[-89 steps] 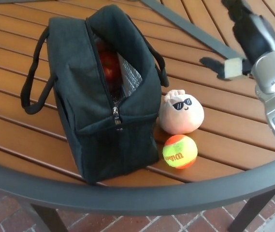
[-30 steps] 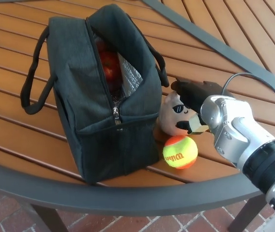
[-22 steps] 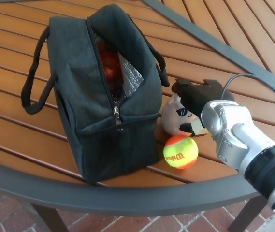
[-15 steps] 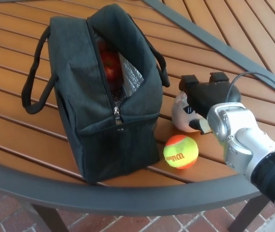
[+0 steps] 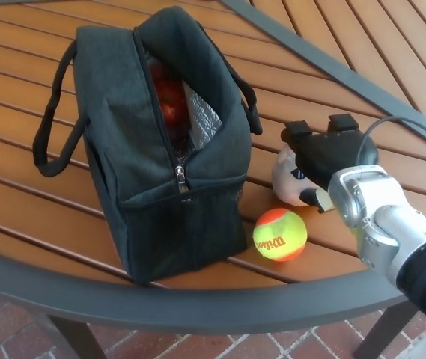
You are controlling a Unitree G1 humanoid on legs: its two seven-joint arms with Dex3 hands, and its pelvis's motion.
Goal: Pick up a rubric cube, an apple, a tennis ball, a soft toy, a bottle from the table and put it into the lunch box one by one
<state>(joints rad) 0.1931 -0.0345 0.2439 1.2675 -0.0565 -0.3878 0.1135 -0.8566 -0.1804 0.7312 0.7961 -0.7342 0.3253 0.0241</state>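
One black robot hand, the right hand (image 5: 323,149), reaches in from the lower right of the head view and sits over a pale, peach-coloured soft toy (image 5: 287,178) on a slatted wooden table (image 5: 33,60), its thick fingers (image 5: 296,130) curled down over the top and far side of the toy so that only the toy's left face, with part of a dark sunglasses print, shows beneath the palm. Whether the toy rests on the slats or hangs clear of them cannot be told. A silver forearm (image 5: 381,221) and a black cable (image 5: 415,131) trail back toward the frame's right edge. Just below and to the left of the toy, apart from it, an orange and yellow tennis ball (image 5: 278,234) lies on the slats near the table's dark curved metal rim (image 5: 198,307). To the left stands a dark grey lunch bag (image 5: 138,172), upright, its top zip open and its silver lining exposed; something red (image 5: 169,101), round and glossy, lies inside, too shadowed to name with certainty. The bag's two black carry handles (image 5: 52,112) flop outward, one to each side. A dark metal bar (image 5: 325,63) crosses the tabletop diagonally behind the hand. Red brick paving (image 5: 18,336) shows under the table edge. No left hand appears in the view.
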